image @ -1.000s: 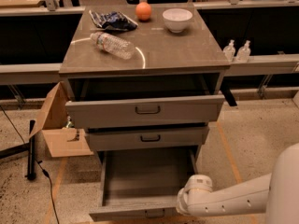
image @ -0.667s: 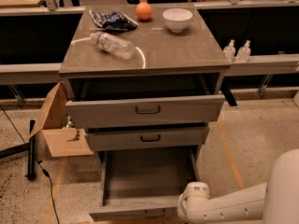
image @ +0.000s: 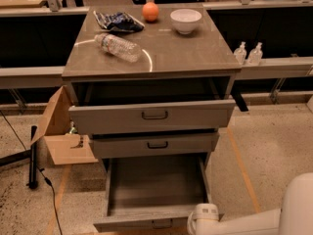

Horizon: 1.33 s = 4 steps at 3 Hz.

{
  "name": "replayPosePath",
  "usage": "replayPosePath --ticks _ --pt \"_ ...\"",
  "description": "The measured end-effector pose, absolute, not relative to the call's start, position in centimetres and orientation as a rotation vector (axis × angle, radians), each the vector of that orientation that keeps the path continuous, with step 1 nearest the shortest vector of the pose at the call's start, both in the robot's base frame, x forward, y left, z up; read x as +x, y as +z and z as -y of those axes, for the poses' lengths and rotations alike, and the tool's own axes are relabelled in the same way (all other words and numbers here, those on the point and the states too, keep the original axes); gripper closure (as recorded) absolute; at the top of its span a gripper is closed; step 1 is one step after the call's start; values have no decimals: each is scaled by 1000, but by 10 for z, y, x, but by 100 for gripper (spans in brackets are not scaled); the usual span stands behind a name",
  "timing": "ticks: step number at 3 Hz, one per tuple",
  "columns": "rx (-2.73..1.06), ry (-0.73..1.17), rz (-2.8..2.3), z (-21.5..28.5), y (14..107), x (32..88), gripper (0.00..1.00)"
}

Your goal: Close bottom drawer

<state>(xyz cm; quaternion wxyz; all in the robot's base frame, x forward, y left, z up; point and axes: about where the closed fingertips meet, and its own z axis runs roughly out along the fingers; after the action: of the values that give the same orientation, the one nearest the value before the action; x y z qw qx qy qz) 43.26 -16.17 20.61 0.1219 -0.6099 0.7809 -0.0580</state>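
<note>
The bottom drawer (image: 132, 224) of the grey cabinet is pulled far out, and its inside shows bare. Its front lies at the lower edge of the view, with the small dark handle (image: 162, 223) at its centre. My white arm (image: 234, 222) comes in from the lower right. Its rounded wrist end (image: 203, 218) sits just right of the handle, at the drawer front's right end. My gripper is out of view below the picture's lower edge.
The middle drawer (image: 156, 145) looks closed and the top drawer (image: 154, 115) stands partly open above. A plastic bottle (image: 119, 47), chip bag (image: 117, 21), orange (image: 150, 11) and white bowl (image: 186, 20) are on the cabinet top. An open cardboard box (image: 63, 136) and a black pole (image: 33, 155) are on the floor to the left.
My arm's wrist end has moved down and slightly left, closer to the bottom drawer's front. The drawer has not visibly moved.
</note>
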Motion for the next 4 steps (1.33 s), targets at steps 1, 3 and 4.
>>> replayPosePath --ticks 1,3,4 --pt "-1712 -203 -2285 166 186 434 100" --pt "-1664 -322 -2173 155 153 460 100" --pt "-1663 -386 -2114 154 152 475 100"
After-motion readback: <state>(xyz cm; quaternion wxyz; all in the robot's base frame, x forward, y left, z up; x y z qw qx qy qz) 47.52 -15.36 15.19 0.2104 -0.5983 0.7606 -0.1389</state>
